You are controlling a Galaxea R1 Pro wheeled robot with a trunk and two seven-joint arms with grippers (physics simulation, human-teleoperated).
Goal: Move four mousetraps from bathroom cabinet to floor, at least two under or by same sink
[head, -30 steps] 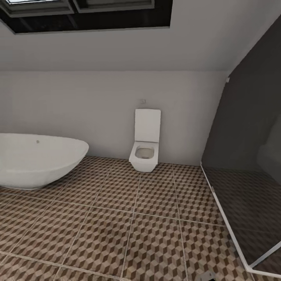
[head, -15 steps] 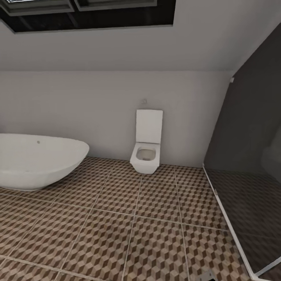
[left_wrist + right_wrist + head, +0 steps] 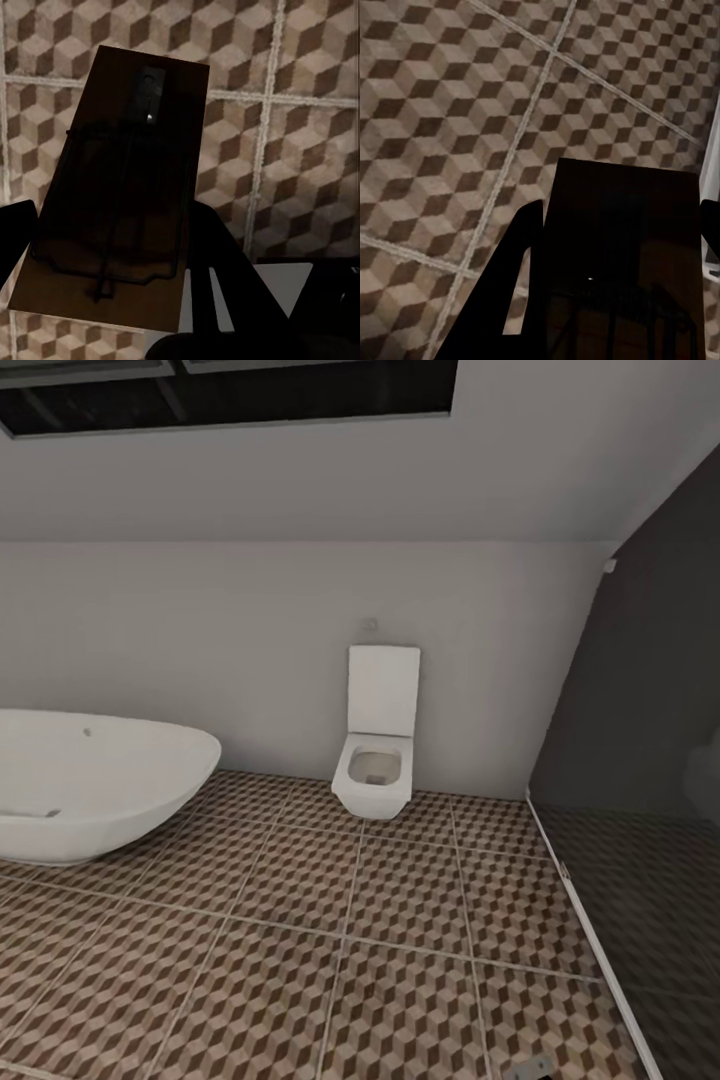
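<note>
Currently each hand carries 1 mousetrap above the bathroom floor (image 3: pixel 400 980): left hand (image 3: pixel 105 255) clamped on its mousetrap (image 3: pixel 120 187), right hand (image 3: pixel 615 262) likewise on the other mousetrap (image 3: pixel 619 255), evidently held level for transport. Sink unseen; toilet (image 3: pixel 375 755) ahead.

Open run of bathroom floor (image 3: pixel 380 950) ahead, bare tiles from the near edge to the far wall. Bathtub (image 3: pixel 90 780) blocks the left side. Toilet (image 3: pixel 375 755) stands against the far wall, centre. Dark glass shower partition (image 3: pixel 640 780) with a pale base rail closes off the right. Widest passage lies between the tub and the partition, in front of the toilet.
</note>
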